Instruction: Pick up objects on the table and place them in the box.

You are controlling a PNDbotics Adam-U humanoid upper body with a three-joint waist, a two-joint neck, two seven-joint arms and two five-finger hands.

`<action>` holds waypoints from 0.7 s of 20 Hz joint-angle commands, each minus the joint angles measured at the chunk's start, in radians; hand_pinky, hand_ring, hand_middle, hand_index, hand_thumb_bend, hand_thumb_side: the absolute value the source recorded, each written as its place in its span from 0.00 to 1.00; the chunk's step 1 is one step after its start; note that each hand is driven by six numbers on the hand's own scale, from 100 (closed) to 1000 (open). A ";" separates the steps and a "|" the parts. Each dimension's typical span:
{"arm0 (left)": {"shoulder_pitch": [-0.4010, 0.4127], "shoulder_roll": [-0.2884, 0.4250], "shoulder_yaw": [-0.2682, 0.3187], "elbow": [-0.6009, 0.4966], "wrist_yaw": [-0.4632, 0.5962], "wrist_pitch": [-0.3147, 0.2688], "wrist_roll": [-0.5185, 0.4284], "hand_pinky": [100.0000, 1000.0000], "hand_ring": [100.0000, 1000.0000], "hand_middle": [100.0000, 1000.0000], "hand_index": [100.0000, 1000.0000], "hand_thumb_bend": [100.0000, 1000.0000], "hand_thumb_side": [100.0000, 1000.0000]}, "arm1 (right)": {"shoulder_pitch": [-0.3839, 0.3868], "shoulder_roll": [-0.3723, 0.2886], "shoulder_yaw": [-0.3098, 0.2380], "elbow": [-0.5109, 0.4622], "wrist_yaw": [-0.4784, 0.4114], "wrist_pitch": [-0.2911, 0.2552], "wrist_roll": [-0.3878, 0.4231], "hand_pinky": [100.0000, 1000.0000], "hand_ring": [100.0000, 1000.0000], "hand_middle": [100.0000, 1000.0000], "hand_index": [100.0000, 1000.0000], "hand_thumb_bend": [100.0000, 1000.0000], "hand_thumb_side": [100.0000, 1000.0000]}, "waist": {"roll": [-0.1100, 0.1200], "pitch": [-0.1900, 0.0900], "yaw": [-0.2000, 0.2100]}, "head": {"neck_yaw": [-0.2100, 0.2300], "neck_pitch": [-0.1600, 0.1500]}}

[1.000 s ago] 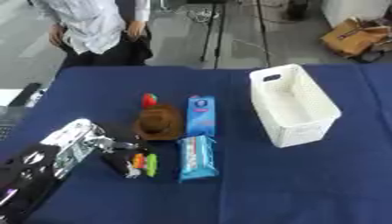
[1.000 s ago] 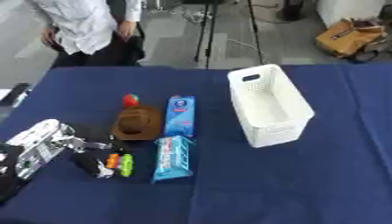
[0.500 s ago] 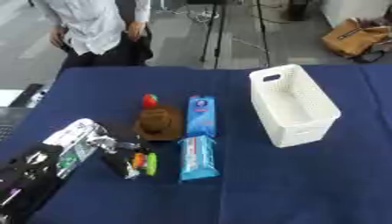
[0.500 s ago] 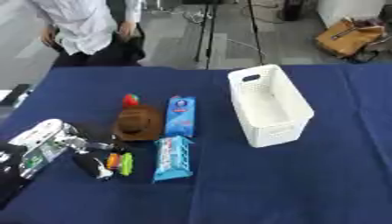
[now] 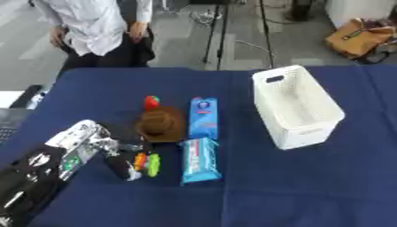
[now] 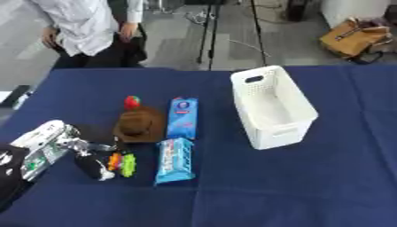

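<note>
Little has moved: our left hand point(image 5: 77, 144) still sits with fingers curled around the small orange-green toy point(image 5: 145, 162). We should lift it straight up, clearing the brown hat point(image 5: 162, 125), then carry it right toward the empty white box point(image 5: 298, 106).

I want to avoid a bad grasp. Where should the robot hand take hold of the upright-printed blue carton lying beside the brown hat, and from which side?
Probably across the middle of the blue carton, from above, fingers on its two long edges. It lies flat and narrow; the brown hat crowds its left edge, so the right side is freer. The left robot hand is nearest.
</note>
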 commanded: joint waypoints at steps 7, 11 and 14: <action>0.004 -0.004 -0.028 0.032 -0.004 0.009 -0.021 1.00 0.52 0.44 0.68 0.09 0.60 | -0.003 -0.020 -0.015 -0.016 -0.006 0.002 -0.007 0.84 0.89 0.80 0.76 0.00 1.00 | -0.005 -0.009 -0.002 | 0.003 -0.006; 0.001 -0.007 -0.027 0.034 -0.004 0.012 -0.024 1.00 0.50 0.43 0.68 0.09 0.60 | -0.002 -0.019 -0.015 -0.016 -0.008 0.001 -0.010 0.84 0.89 0.80 0.76 0.00 1.00 | -0.005 -0.008 -0.002 | 0.002 -0.006; 0.001 -0.007 -0.026 0.036 -0.005 0.015 -0.022 1.00 0.50 0.42 0.66 0.06 0.59 | -0.002 -0.019 -0.015 -0.016 -0.008 0.001 -0.011 0.84 0.89 0.80 0.76 0.00 1.00 | -0.006 -0.008 -0.002 | 0.001 -0.006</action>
